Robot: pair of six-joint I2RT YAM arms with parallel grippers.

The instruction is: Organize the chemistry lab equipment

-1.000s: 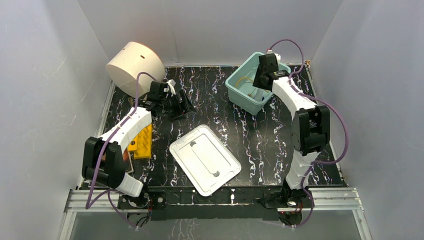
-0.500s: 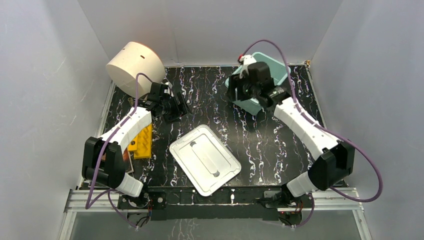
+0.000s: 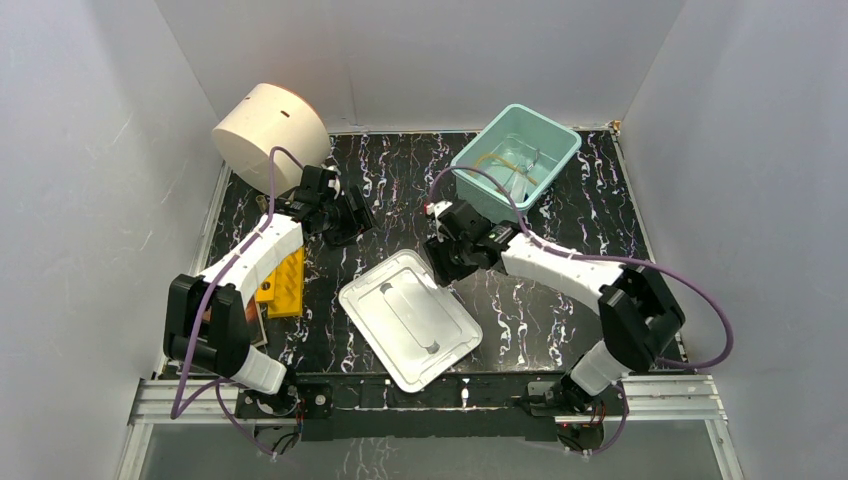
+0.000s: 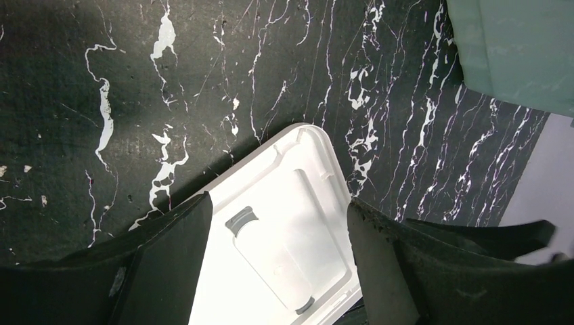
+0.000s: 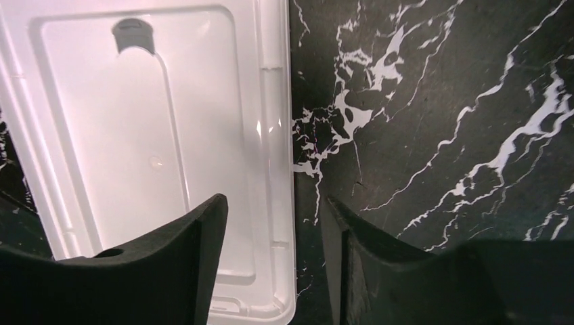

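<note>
Lab equipment, one tan tubing loop plus glass I cannot count, sits in the one teal bin at the table's far right corner from above; my left wrist shows my left pincer spread empty over the one white lid, the bin's corner beyond; my right wrist shows only my right pincer spread over the lid's rim.

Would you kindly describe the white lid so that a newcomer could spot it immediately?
On the black marbled table, look near the front edge, about midway across. The lid lies flat and askew there; unlike the deep teal bin at the back right, it is white and shallow.
</note>
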